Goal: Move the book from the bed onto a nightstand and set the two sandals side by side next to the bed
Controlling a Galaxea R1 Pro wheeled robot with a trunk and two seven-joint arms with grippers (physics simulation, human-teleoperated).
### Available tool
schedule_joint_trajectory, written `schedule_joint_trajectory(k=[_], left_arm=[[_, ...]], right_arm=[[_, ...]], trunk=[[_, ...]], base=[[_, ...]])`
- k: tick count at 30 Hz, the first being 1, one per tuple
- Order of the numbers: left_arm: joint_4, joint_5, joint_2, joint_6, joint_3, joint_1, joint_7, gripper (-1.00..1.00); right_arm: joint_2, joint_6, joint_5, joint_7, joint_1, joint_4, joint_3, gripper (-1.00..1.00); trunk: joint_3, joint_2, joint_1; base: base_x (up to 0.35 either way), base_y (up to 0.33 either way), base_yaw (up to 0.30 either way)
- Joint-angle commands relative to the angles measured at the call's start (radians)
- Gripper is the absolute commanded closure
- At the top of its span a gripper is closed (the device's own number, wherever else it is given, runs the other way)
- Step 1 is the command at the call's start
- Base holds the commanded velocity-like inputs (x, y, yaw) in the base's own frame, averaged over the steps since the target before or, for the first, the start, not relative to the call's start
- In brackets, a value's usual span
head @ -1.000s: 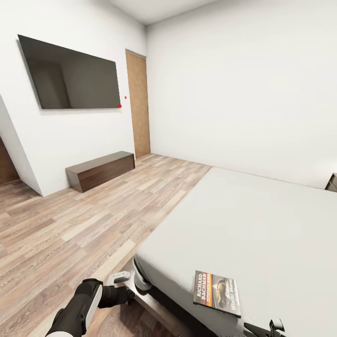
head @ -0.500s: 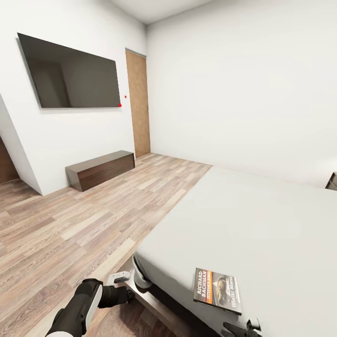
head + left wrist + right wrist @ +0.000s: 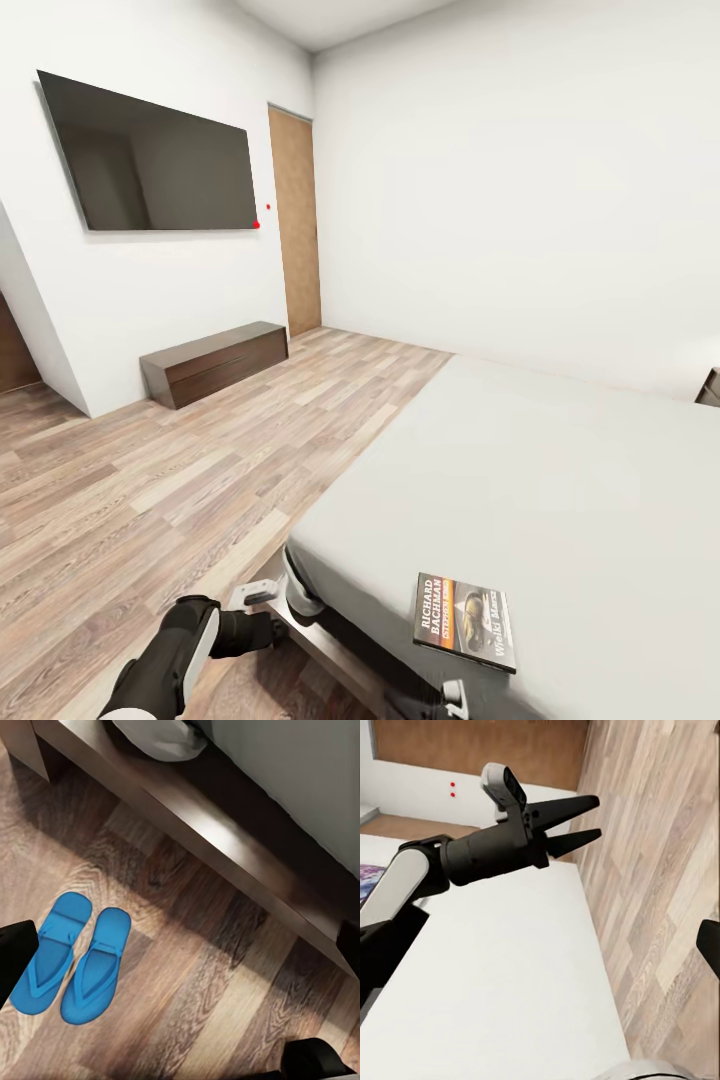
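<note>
Judging book transfer as pending | thin dark paperback book (image 3: 465, 621) is lying at 5 o'clock on pale grey mattress bed (image 3: 560, 470) | bright blue sandals (image 3: 71, 956) are sitting paired beside bed frame | left gripper (image 3: 585, 819) is showing widely parted fingers, empty | right gripper state: cannot tell | next: right arm reaching for book.

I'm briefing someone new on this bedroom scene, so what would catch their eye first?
Probably the pale grey bed filling the right side of the head view, with the book lying flat near its near corner. Then the black TV on the left wall, and the two sandals, bright blue, side by side on the wood floor beside the bed frame.
</note>
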Motion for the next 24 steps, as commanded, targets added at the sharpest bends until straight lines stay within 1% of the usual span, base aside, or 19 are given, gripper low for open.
schedule_joint_trajectory(k=[1, 5, 7, 8, 10, 12, 17, 24], left_arm=[[-0.001, -0.011, -0.002, 0.004, 0.006, -0.001, -0.009, -1.0], [-0.001, -0.011, -0.007, 0.004, 0.006, -0.001, -0.009, -1.0], [-0.001, -0.011, -0.009, 0.004, 0.006, -0.001, -0.009, -1.0], [-0.001, -0.011, -0.01, 0.004, 0.006, -0.001, -0.009, -1.0], [-0.001, -0.011, -0.011, 0.004, 0.006, -0.001, -0.009, -1.0], [-0.001, -0.011, -0.011, 0.004, 0.006, -0.001, -0.009, -1.0], [-0.001, -0.011, -0.011, 0.004, 0.006, -0.001, -0.009, -1.0], [-0.001, -0.011, -0.011, 0.004, 0.006, -0.001, -0.009, -1.0]], right_arm=[[0.0, 0.007, 0.003, 0.001, 0.0, -0.001, -0.007, -1.0], [0.0, 0.0, -0.003, -0.005, 0.0, 0.001, -0.022, -1.0], [0.0, -0.002, -0.014, -0.006, 0.0, 0.002, -0.041, -1.0], [0.0, -0.002, -0.027, -0.007, 0.0, 0.002, -0.059, -1.0], [0.001, -0.004, -0.077, -0.008, 0.0, 0.003, -0.113, -1.0], [0.002, -0.004, -0.091, -0.008, 0.0, 0.003, -0.126, -1.0], [0.002, -0.005, -0.104, -0.009, 0.0, 0.003, -0.139, -1.0], [0.002, -0.005, -0.107, -0.01, 0.0, 0.003, -0.142, -1.0]], trunk=[[-0.001, 0.0, 0.0], [-0.001, 0.0, 0.0], [-0.001, 0.0, 0.0], [-0.001, 0.0, 0.0], [-0.001, 0.0, 0.0], [-0.001, 0.0, 0.0], [-0.001, 0.0, 0.0], [-0.001, 0.0, 0.0]], base=[[0.0, 0.0, 0.0], [0.0, 0.0, 0.0], [0.0, 0.0, 0.0], [0.0, 0.0, 0.0], [0.0, 0.0, 0.0], [0.0, 0.0, 0.0], [0.0, 0.0, 0.0], [0.0, 0.0, 0.0]])
